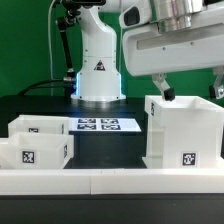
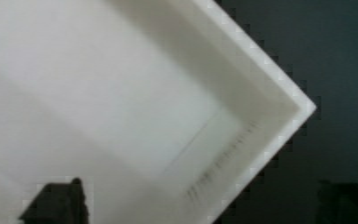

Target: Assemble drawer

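Note:
The drawer's tall white casing stands upright on the dark table at the exterior view's right, with a small tag low on its front. Two shallow white trays sit one behind the other at the left, each with a tag. My gripper hangs just above the casing's top edge, open and empty. In the wrist view the gripper has its dark fingertips wide apart. The casing's corner fills most of that view. One fingertip is over the casing, the other over the dark table.
The marker board lies flat between the trays and the casing. The arm's white base stands behind it. A long low white rail runs along the table's front edge. A green curtain hangs at the back.

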